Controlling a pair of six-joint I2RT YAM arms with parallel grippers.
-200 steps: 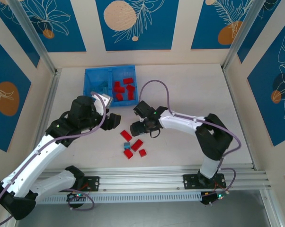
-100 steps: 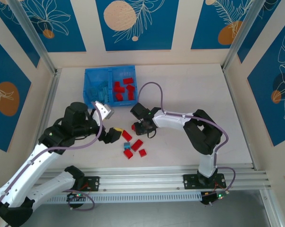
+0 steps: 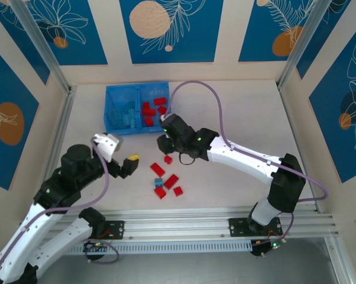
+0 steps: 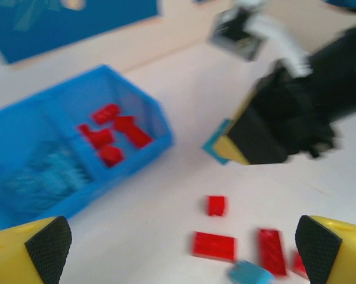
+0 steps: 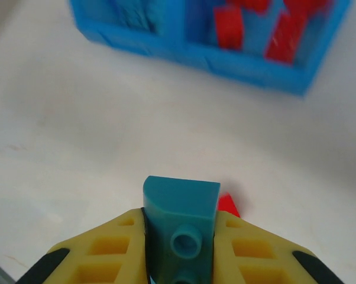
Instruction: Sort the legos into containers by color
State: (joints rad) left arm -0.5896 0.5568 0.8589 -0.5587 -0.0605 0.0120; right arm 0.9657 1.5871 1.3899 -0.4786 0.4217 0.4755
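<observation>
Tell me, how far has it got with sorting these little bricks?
Well along. Done: light blue bricks lie in the left compartment of the bin, red ones in its right. In hand: the right gripper is shut on a blue brick near the bin. Left: five red bricks and one loose blue brick on the table, near the open, empty left gripper.

No legible text or labels.

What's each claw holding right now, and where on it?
Right claw pinches a teal lego by its two side faces, one end sticking out. Left claw is open, holding nothing.
</observation>
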